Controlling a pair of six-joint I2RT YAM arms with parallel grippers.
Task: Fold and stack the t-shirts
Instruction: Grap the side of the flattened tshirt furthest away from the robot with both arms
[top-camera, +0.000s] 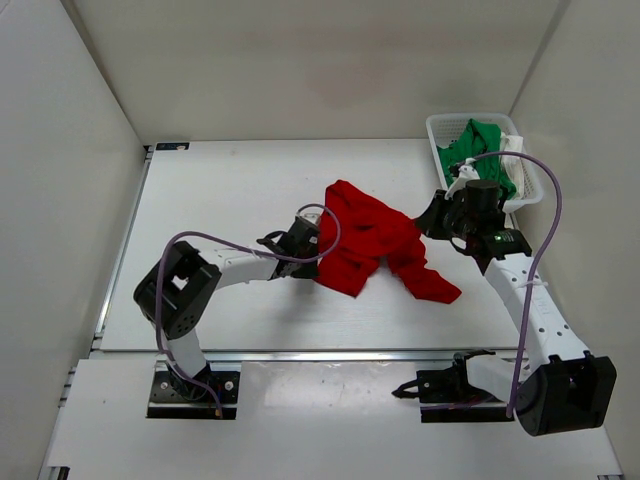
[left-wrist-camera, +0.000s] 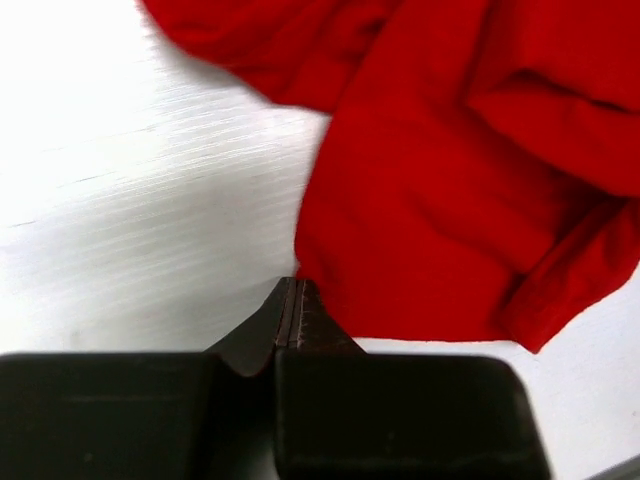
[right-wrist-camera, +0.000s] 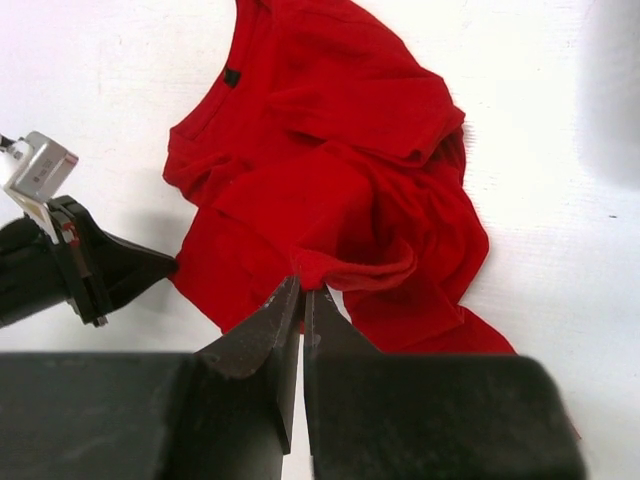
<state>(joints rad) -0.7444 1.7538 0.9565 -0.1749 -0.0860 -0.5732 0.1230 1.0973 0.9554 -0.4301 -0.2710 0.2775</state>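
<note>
The red t-shirt (top-camera: 372, 240) lies crumpled in the middle of the table, with its collar (right-wrist-camera: 225, 80) showing in the right wrist view. My left gripper (top-camera: 308, 242) is at the shirt's left edge, and its jaws are pressed together with the cloth's corner (left-wrist-camera: 310, 270) right at their tips (left-wrist-camera: 297, 284). My right gripper (top-camera: 436, 216) is at the shirt's right side, shut on a raised fold of red cloth (right-wrist-camera: 345, 268). The green t-shirt (top-camera: 480, 150) sits bunched in the basket, with white cloth (top-camera: 514, 146) beside it.
The white mesh basket (top-camera: 440, 128) stands at the table's back right corner, just behind my right arm. Purple cables loop over both arms. White walls close in the table on the left, back and right. The table's metal edge (top-camera: 120, 260) runs along the left.
</note>
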